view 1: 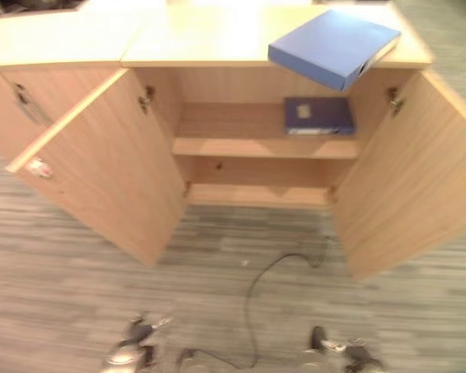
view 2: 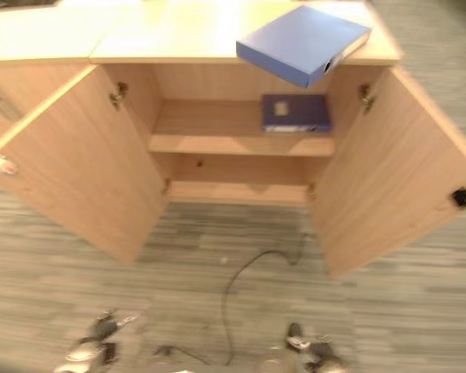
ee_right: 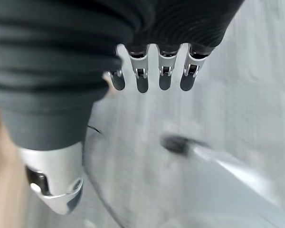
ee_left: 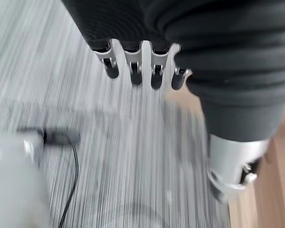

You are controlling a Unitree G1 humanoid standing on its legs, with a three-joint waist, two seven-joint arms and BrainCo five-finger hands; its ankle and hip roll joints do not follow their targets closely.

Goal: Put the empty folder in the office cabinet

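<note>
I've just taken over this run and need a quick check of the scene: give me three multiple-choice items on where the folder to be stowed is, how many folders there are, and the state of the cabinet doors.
1. Where is the light blue folder?
A. on the cabinet top, overhanging the front edge
B. on the floor
C. on the lower shelf

2. How many folders show?
A. one
B. two
C. four

3. What state are the cabinet doors in?
A. both shut
B. one open
C. both open

Answers:
1 A: it lies on the cabinet top with a corner past the edge.
2 B: a dark blue folder also lies on the upper shelf.
3 C: the left door and right door both stand swung out.
</note>
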